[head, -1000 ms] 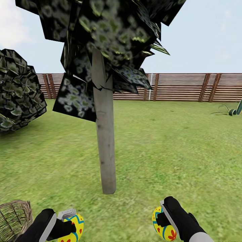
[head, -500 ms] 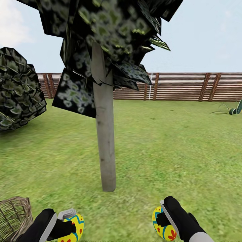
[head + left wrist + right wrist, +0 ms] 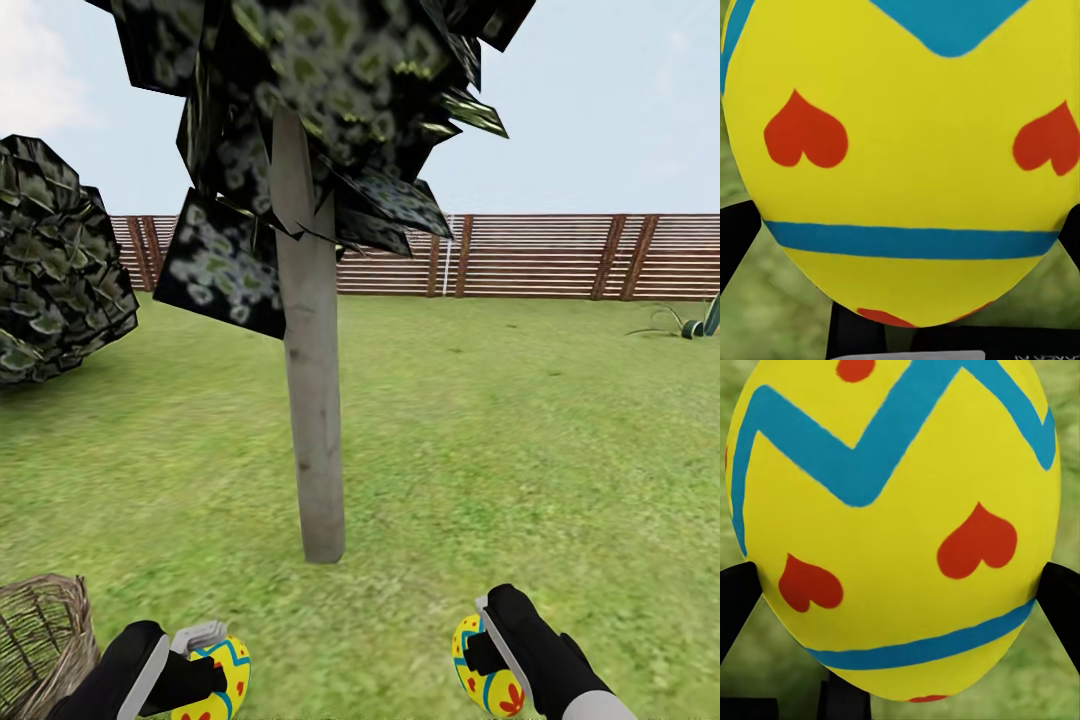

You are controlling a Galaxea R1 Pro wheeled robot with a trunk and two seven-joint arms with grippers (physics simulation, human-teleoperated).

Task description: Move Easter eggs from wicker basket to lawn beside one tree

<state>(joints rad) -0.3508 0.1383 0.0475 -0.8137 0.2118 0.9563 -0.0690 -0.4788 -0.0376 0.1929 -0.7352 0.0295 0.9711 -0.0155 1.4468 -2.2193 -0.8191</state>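
- The left gripper [image 3: 205,665] has its fingers clamped on one Easter egg [image 3: 215,680]; the right gripper [image 3: 480,650] grips a second egg [image 3: 485,680].
- Both eggs hang low over the lawn [image 3: 500,450], near the tree [image 3: 315,440].
- The wicker basket [image 3: 40,640] sits just beside the left arm; its inside is hidden.
- Step in hand, as I judge it: delivery to the tree. Next comes lowering both eggs to the grass by the trunk and opening up.

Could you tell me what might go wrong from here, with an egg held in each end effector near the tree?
Each egg is held above the lawn; released from there it may roll away from the tree. The wicker basket sits close beside the left end effector, which might bump it.
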